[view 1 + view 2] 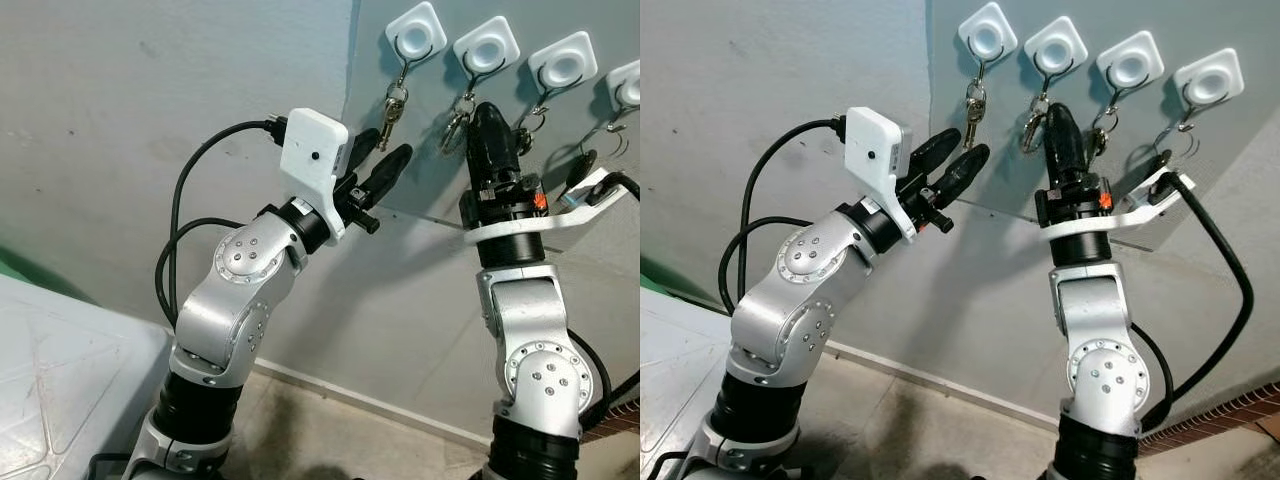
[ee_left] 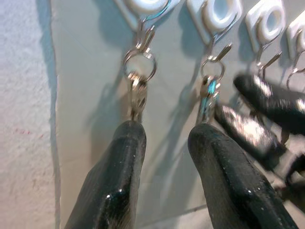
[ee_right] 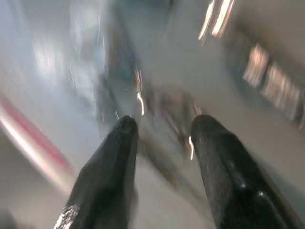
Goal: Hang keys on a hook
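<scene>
Several white square hooks point(image 1: 416, 30) sit in a row on a grey wall panel point(image 1: 1160, 215). A bunch of keys point(image 1: 393, 105) hangs from the leftmost hook, and another bunch point(image 1: 458, 122) from the second hook point(image 1: 487, 45). Rings also hang from the third hook point(image 1: 1131, 60) and the fourth hook point(image 1: 1210, 77). My left gripper point(image 1: 385, 152) is open just below the leftmost keys point(image 2: 136, 93), with nothing between its fingers point(image 2: 125, 143). My right gripper point(image 1: 490, 118) is raised at the wall between the second and third hooks, open, holding nothing. The right wrist view is blurred.
A pale table top point(image 1: 60, 380) lies at the lower left. The wall meets the floor at a light baseboard point(image 1: 380, 402). Black cables point(image 1: 185, 190) loop from the left wrist camera, and another cable point(image 1: 1225, 270) trails from the right wrist.
</scene>
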Controlling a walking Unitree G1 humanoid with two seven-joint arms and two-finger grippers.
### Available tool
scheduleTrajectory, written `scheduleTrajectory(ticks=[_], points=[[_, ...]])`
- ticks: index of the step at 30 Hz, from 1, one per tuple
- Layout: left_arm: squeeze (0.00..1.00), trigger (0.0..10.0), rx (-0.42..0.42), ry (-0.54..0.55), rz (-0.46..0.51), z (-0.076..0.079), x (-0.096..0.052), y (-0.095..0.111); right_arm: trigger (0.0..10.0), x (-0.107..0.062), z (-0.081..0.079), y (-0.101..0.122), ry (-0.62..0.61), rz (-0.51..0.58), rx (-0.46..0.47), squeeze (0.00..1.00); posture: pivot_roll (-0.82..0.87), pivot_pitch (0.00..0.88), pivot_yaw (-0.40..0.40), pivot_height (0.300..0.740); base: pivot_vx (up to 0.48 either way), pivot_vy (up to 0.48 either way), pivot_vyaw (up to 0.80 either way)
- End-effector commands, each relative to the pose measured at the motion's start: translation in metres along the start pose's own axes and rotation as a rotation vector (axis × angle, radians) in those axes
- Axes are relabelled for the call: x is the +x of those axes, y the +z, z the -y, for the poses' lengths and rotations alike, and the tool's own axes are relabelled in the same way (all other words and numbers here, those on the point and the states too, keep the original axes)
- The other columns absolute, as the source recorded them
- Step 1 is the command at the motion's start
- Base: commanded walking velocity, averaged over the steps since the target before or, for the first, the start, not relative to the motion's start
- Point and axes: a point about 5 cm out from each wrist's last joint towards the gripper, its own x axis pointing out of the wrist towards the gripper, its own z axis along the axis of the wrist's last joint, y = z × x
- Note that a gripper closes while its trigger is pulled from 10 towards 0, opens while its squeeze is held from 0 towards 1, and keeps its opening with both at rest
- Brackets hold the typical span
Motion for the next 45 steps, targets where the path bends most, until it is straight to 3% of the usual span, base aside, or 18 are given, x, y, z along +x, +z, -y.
scheduleTrajectory(ticks=[1,5,7,11,12,16,18,19,22,25,27,29,30,31,38,42,44,45], points=[[0.0,10.0,0.026,0.027,0.01,-0.002,-0.004,0.0,10.0,-0.009,-0.002,-0.014,0.05,-0.133,-0.159,0.0,0.13,0.134,-0.044,0.74,0.0,0.0,0.0],[0.0,10.0,0.035,0.036,-0.001,-0.003,-0.008,-0.006,10.0,-0.019,0.004,-0.027,0.078,-0.261,-0.32,0.0,0.12,0.137,-0.044,0.74,0.0,0.0,0.0],[0.0,10.0,0.056,0.023,-0.008,-0.002,-0.011,-0.01,10.0,-0.025,0.008,-0.032,0.082,-0.315,-0.347,0.0,0.12,0.138,-0.044,0.74,0.0,0.0,0.0],[0.0,10.0,0.095,0.011,-0.103,-0.003,-0.021,-0.038,10.0,-0.037,0.021,-0.047,0.079,-0.445,-0.456,0.0,0.11,0.138,-0.037,0.74,0.0,0.0,0.0],[0.0,10.0,0.13,0.022,-0.16,-0.005,-0.028,-0.058,10.0,-0.047,0.034,-0.059,0.064,-0.547,-0.552,0.0,0.11,0.133,-0.034,0.74,0.0,0.0,0.0],[0.0,10.0,0.175,0.036,-0.29,-0.005,-0.042,-0.102,10.0,-0.07,0.069,-0.077,-0.082,-0.693,-0.699,0.0,0.11,0.123,-0.032,0.74,0.0,0.0,0.0],[0.0,10.0,0.183,0.064,-0.416,-0.004,-0.056,-0.142,10.0,-0.09,0.101,-0.083,-0.251,-0.724,-0.817,0.0,0.1,0.115,-0.026,0.74,0.0,0.0,0.0],[0.0,10.0,0.183,0.064,-0.416,-0.004,-0.056,-0.142,10.0,-0.09,0.101,-0.083,-0.251,-0.724,-0.817,0.0,0.1,0.115,-0.026,0.74,0.0,0.0,0.0],[0.0,10.0,0.112,0.149,-0.568,-0.004,-0.08,-0.188,10.0,-0.122,0.125,-0.095,-0.411,-0.76,-0.766,0.0,0.09,0.102,-0.019,0.74,0.0,0.0,0.0],[0.0,10.0,0.101,0.172,-0.602,-0.004,-0.088,-0.199,10.0,-0.132,0.131,-0.099,-0.442,-0.787,-0.782,0.0,0.1,0.101,-0.017,0.74,0.0,0.0,0.0],[0.0,10.0,0.034,0.195,-0.664,-0.004,-0.104,-0.219,10.0,-0.15,0.14,-0.107,-0.484,-0.824,-0.804,0.0,0.1,0.093,-0.009,0.74,0.0,0.0,0.0],[0.0,10.0,0.052,0.195,-0.73,-0.002,-0.118,-0.234,10.0,-0.169,0.148,-0.113,-0.546,-0.877,-0.813,0.0,0.1,0.09,-0.002,0.74,0.0,0.0,0.0],[0.0,10.0,0.052,0.195,-0.73,-0.002,-0.118,-0.234,10.0,-0.169,0.148,-0.113,-0.546,-0.877,-0.813,0.0,0.1,0.09,-0.002,0.74,0.0,0.0,0.0],[0.0,10.0,0.01,0.2,-0.79,0.002,-0.131,-0.246,10.0,-0.185,0.151,-0.118,-0.571,-0.915,-0.796,0.0,0.1,0.085,0.001,0.74,0.0,0.0,0.0],[0.0,10.0,-0.041,0.206,-0.946,0.017,-0.163,-0.271,10.0,-0.235,0.156,-0.131,-0.681,-1.094,-0.783,0.0,0.11,0.052,0.013,0.74,0.0,0.0,0.0],[0.0,10.0,-0.008,0.175,-0.992,0.023,-0.174,-0.276,10.0,-0.249,0.157,-0.131,-0.716,-1.15,-0.776,0.0,0.11,0.039,0.01,0.74,0.0,0.0,0.0],[0.0,10.0,-0.063,0.22,-1.056,0.024,-0.191,-0.282,10.0,-0.261,0.156,-0.132,-0.726,-1.204,-0.767,0.0,0.11,0.03,0.007,0.74,0.0,0.0,0.0],[0.0,10.0,-0.063,0.22,-1.056,0.024,-0.191,-0.282,10.0,-0.261,0.156,-0.132,-0.726,-1.204,-0.767,0.0,0.11,0.03,0.007,0.74,0.0,0.0,0.0]])
